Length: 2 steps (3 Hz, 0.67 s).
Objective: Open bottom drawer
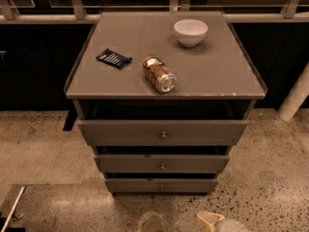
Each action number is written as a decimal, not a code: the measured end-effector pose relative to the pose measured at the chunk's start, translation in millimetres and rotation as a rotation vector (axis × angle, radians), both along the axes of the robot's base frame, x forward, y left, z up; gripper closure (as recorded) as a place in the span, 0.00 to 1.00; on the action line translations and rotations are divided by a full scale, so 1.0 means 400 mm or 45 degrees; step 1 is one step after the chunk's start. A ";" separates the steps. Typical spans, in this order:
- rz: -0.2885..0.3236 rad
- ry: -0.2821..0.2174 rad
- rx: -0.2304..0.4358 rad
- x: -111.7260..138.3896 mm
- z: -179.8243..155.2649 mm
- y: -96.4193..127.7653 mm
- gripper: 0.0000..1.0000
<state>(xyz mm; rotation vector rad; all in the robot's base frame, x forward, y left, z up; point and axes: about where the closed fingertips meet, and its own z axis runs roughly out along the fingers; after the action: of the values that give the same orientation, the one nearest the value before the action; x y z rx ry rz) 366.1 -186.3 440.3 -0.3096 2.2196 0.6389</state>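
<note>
The bottom drawer point(161, 185) is the lowest of three grey drawers in a cabinet, just above the speckled floor point(43, 144). Its front is flat and plain, with a small round knob point(161, 187) at its centre. No part of its inside shows. Only a thin dark gap separates it from the middle drawer point(162, 163), which sits directly above it. The top drawer point(163, 131) is one level higher again, and it looks the widest of the three.

The pincer point(211, 221) is low on the floor side, below the bottom drawer and a little to the right of its knob. It is near the lower edge of the view and it does not touch the drawer. Only a pale, cream-coloured tip of it shows, so I cannot tell if the pincer is apart or together. It holds nothing that I can see.

High above the bottom drawer, the grey counter point(227, 76) covers the cabinet. A metal can point(159, 74) lies on its side there, almost straight above the drawer's knob, near the front edge. A dark packet point(114, 59) lies flat further left and a bit further back. A white bowl point(190, 32) stands upright to the right, near the back edge. The three things are apart from each other.
</note>
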 end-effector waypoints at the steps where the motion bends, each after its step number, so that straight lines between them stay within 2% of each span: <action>1: 0.000 0.000 0.000 0.000 0.000 0.000 1.00; 2: -0.027 0.013 0.012 0.012 -0.029 -0.004 1.00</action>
<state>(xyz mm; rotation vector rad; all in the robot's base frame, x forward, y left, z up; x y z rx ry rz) 371.0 -187.7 428.7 -0.2778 2.2264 0.6409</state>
